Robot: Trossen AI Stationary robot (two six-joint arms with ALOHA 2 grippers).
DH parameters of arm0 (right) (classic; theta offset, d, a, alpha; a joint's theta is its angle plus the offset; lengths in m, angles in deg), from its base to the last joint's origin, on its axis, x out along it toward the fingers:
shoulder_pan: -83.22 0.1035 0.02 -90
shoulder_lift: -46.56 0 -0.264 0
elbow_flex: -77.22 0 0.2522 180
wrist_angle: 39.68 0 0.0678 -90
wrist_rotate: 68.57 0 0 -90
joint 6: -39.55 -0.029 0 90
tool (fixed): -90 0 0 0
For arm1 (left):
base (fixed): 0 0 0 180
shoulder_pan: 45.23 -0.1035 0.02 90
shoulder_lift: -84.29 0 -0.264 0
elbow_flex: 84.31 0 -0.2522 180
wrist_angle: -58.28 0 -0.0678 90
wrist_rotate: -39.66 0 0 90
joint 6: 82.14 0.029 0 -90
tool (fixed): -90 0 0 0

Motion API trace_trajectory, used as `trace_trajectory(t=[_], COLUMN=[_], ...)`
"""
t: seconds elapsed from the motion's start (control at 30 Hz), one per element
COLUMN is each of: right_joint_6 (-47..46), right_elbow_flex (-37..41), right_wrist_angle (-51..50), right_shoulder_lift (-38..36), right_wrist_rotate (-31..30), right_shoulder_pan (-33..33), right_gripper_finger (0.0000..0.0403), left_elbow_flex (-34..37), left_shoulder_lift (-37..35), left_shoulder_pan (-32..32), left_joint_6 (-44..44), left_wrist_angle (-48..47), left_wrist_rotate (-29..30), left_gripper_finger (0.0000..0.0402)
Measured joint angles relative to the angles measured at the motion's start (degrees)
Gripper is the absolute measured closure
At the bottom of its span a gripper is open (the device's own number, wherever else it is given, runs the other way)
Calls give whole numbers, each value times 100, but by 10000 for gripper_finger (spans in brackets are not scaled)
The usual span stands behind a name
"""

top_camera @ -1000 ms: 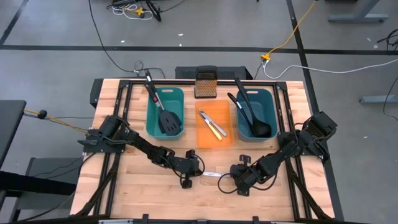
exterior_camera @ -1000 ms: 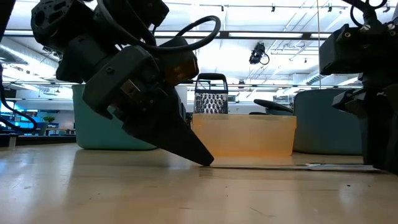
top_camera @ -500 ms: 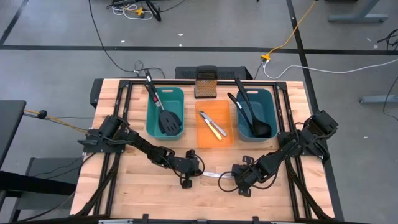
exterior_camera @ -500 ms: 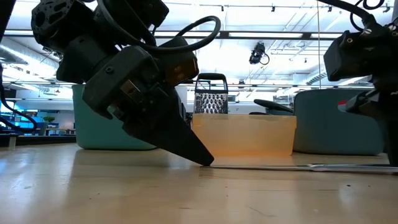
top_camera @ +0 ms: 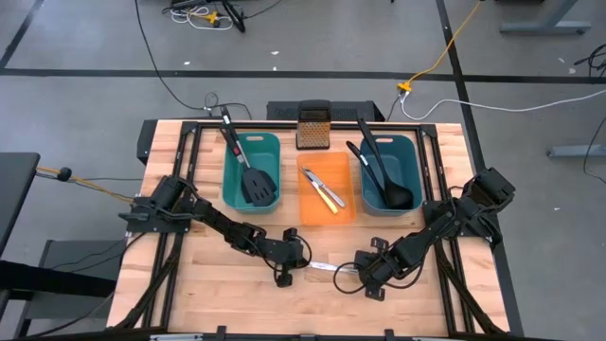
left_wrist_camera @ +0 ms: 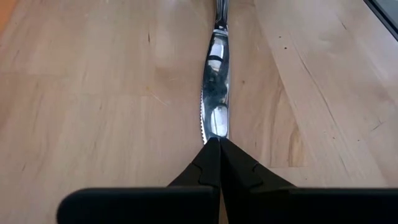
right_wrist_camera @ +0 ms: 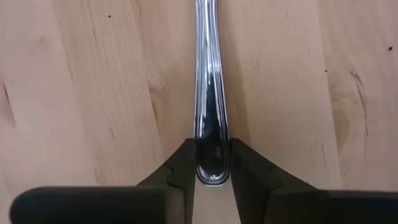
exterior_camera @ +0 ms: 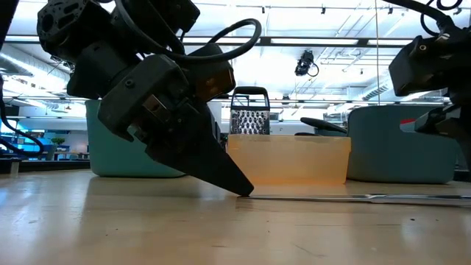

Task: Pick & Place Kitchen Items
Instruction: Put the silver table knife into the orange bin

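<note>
A slim silver knife (top_camera: 324,266) lies flat on the wooden table near its front middle, blade toward the left arm. It also shows in the low view (exterior_camera: 331,196). My left gripper (top_camera: 305,264) is shut, and its tips (left_wrist_camera: 214,142) are on the blade's tip. My right gripper (top_camera: 372,273) is at the knife's other end, with its fingers part open around the handle end (right_wrist_camera: 209,149). A black spatula lies in the left teal bin (top_camera: 231,180), two black ladles in the right teal bin (top_camera: 413,170), and knives in the orange bin (top_camera: 347,208). My left gripper presses its shut fingertips on the blade's tip (left_wrist_camera: 214,129). They slant down from the table's left and lie along the knife, which rests flat on the table. My right gripper has the handle's free end (right_wrist_camera: 209,171) between its two fingers (right_wrist_camera: 180,165). They come from the table's right and lie along the knife. The knife lies on the table.
The metal box grater (top_camera: 312,126) stands upright at the far edge, behind the orange bin. The three bins stand in a row across the far half of the table. Bare wood lies around the knife in the near half.
My right gripper has drawn a little toward the table's right edge; in the low view it has slid almost out of the picture. The knife stays flat on the table, and my left gripper stays on the blade's tip.
</note>
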Motion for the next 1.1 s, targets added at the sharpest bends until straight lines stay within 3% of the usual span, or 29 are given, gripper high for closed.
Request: trace_trajectory(t=[0.3,0.53,0.77,1.1], right_joint_6=[11,120,149,208], right_elbow_flex=[-111,-480,-540,-546], right_wrist_angle=[-159,-588,-646,-603], right_shoulder_lift=[24,66,39,35], right_wrist_rotate=[-87,-179,-288,-310], right_shoulder_pan=[7,7,31,48], right_gripper_finger=[324,325,377,388], left_elbow_flex=[31,59,63,240], left_shoulder_lift=[16,-377,-1047,-1211], left_shoulder_pan=[16,110,317,402], left_joint_6=[290,874,1291,1180], left_wrist_angle=[200,-54,-591,-584], left_wrist_rotate=[4,-26,279,618], left_gripper_finger=[393,383,395,385])
